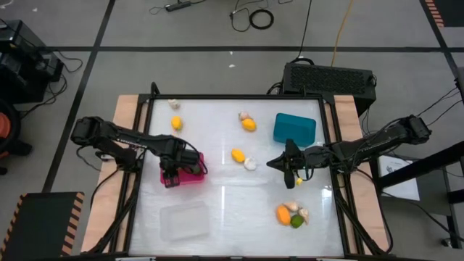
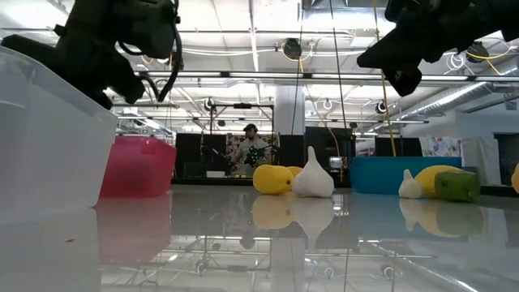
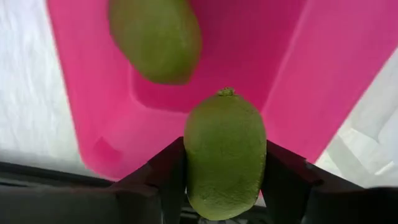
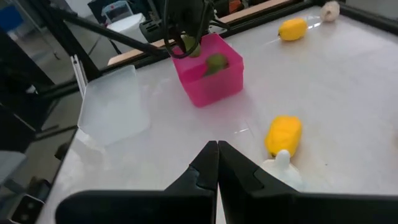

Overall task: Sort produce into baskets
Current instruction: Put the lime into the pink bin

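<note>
My left gripper [image 1: 172,178] hangs over the magenta basket [image 1: 190,172], pointing down, shut on an olive-green oval fruit [image 3: 225,149]. A second green fruit [image 3: 155,37] lies inside that basket. My right gripper [image 1: 272,164] hovers shut and empty above the table's middle, right of a yellow fruit [image 1: 237,154] and a garlic bulb [image 1: 250,164]. The teal basket [image 1: 294,129] stands at the far right. The clear basket [image 1: 185,221] stands near the front left. More produce lies on the table top. My left gripper pinches the green fruit by its two long sides [image 3: 193,162] between the two fingers. The fingers come from above, pointing down, and lie along the fruit. The fruit hangs clear above the basket's inside, its stem end [image 3: 225,92] pointing down.
Yellow fruits [image 1: 176,123] [image 1: 249,125] and garlic bulbs [image 1: 173,104] [image 1: 243,115] lie toward the far edge. An orange fruit [image 1: 283,214], a green fruit [image 1: 296,221] and a garlic bulb [image 1: 303,214] cluster near the front right. A person [image 2: 250,150] shows beyond the table.
</note>
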Motion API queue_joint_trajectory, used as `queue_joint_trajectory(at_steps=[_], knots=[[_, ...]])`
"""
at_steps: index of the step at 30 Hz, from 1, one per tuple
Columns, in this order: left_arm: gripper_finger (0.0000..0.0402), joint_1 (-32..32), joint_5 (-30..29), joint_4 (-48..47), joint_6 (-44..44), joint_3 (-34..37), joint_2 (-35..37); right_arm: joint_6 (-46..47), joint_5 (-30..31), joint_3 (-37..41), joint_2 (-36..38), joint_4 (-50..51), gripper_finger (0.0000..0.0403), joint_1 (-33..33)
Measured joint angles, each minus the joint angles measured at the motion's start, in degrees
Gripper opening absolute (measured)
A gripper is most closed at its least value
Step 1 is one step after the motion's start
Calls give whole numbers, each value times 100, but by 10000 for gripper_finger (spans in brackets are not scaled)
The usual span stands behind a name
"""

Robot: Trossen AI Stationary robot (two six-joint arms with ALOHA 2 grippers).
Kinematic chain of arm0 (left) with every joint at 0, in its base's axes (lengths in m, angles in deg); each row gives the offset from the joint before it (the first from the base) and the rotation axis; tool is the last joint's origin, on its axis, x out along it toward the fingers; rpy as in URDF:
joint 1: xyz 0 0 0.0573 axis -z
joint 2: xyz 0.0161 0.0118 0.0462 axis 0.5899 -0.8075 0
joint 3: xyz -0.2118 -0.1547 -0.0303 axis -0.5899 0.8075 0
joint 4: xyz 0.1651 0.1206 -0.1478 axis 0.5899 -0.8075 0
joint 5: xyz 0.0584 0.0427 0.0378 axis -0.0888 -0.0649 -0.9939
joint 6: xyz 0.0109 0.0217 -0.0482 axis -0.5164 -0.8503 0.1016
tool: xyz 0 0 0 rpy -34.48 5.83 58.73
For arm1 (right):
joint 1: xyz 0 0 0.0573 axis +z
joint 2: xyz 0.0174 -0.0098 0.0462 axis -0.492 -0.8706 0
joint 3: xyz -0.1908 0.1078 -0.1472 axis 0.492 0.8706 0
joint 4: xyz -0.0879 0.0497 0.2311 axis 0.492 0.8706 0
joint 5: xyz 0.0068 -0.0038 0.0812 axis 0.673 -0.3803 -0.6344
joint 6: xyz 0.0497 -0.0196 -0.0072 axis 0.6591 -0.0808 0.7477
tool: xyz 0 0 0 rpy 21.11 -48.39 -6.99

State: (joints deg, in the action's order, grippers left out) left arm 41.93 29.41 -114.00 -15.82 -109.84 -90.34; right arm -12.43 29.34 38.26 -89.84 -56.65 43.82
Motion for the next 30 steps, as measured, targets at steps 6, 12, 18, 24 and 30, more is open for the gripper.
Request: queue_joint_trajectory(at_steps=[6, 12, 18, 24, 30], knots=[[176, 233, -331, 708, 101, 20, 0, -609, 4, 0, 0, 2, 0, -1], [181, 347, -404, 958, 114, 20, 0, -772, 46, 0, 2, 77, 0, -84], [230, 376, -421, 1035, 109, 20, 0, -18, 56, 0, 2, 1034, 0, -440], [283, 362, -464, 1024, -215, 10, 0, 1011, 82, 0, 2, 2203, 31, -735], [292, 361, -1547, 1098, -594, -234, 195, 749, -281, -71, 2, 2426, 107, -951]])
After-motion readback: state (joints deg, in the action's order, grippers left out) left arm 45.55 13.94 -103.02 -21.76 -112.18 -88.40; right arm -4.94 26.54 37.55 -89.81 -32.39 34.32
